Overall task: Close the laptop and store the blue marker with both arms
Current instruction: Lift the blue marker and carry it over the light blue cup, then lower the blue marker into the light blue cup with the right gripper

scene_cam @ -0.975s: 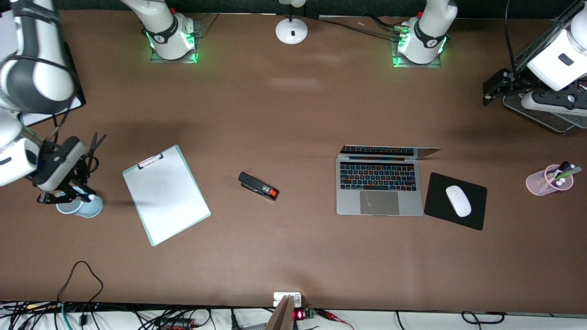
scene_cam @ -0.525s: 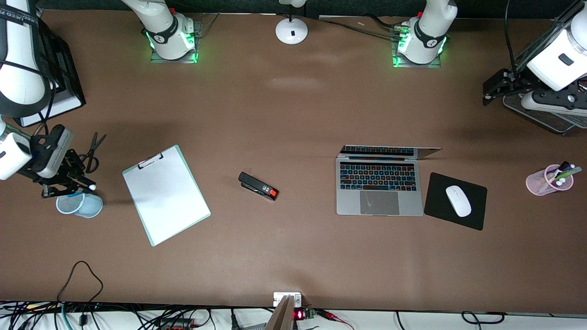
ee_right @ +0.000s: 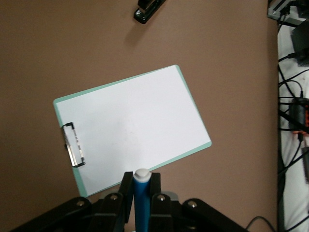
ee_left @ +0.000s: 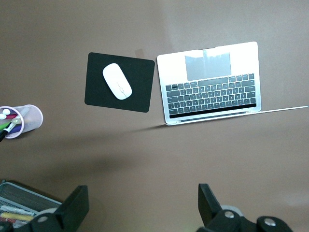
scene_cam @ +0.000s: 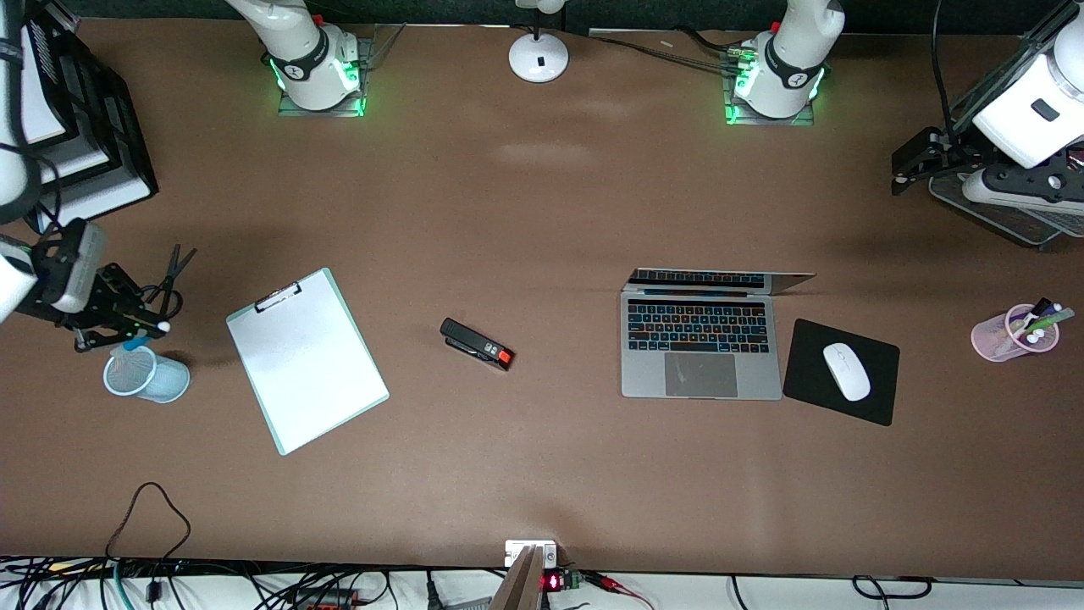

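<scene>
The laptop (scene_cam: 701, 347) lies open on the table, keys lit, lid raised; it also shows in the left wrist view (ee_left: 212, 84). My right gripper (scene_cam: 140, 329) is shut on the blue marker (scene_cam: 131, 345), white end out, just above a light blue mesh cup (scene_cam: 146, 378) at the right arm's end of the table. In the right wrist view the blue marker (ee_right: 142, 198) stands between the fingers (ee_right: 126, 193). My left gripper (scene_cam: 899, 174) is open and empty, high over the left arm's end of the table; its fingers (ee_left: 207, 203) stand wide apart.
A clipboard (scene_cam: 306, 360) and a black stapler (scene_cam: 477, 344) lie between cup and laptop. A white mouse (scene_cam: 847, 371) sits on a black mouse pad (scene_cam: 872, 398) beside the laptop. A pink pen cup (scene_cam: 1012, 333), scissors (scene_cam: 174, 271), and mesh trays (scene_cam: 991, 212) stand near the ends.
My right gripper has come down a little and moved sideways just above the mesh cup, still holding the blue marker. The left arm and the laptop have not moved.
</scene>
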`<state>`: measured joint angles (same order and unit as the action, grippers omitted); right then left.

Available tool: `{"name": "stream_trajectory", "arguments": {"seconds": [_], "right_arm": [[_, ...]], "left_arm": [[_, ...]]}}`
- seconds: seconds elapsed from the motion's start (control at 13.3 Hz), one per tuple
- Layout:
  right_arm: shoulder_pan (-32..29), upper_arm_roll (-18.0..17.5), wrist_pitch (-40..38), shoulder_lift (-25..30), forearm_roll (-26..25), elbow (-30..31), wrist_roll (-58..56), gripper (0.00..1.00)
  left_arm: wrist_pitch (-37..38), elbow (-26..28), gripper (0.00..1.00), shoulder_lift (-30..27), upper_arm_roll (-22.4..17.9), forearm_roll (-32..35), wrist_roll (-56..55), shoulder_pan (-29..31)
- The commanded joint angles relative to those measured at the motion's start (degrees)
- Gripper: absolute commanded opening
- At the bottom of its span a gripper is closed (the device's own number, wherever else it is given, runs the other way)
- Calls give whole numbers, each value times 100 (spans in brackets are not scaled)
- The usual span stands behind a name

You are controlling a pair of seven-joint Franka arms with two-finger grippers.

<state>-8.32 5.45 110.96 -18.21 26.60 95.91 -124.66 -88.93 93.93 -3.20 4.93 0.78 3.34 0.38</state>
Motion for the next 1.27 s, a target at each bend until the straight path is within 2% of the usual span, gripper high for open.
{"name": "stream_trajectory", "arguments": {"seconds": [0.0, 0.07, 0.38, 0.82, 1.2], "right_arm": [[-309, -61, -530, -270, 466, -379, -461, 9], [-432, -61, -636, -366, 608, -449, -593, 9], [-679, -61, -979, -622, 636, -722, -831, 9], [-1083, -70, -1700, -1421, 855, -1715, -1289, 9], [-1347, -97, -1850, -1720, 1075, -1803, -1614, 9]], "left_arm": [[-19, 47, 100, -66, 34, -122, 70, 59], [-11, 47, 100, -66, 34, -122, 70, 59], [-11, 47, 100, -66, 34, -122, 70, 59], [-11, 38, 100, -66, 26, -122, 70, 59], [-11, 47, 100, -66, 26, -122, 70, 59]]}}
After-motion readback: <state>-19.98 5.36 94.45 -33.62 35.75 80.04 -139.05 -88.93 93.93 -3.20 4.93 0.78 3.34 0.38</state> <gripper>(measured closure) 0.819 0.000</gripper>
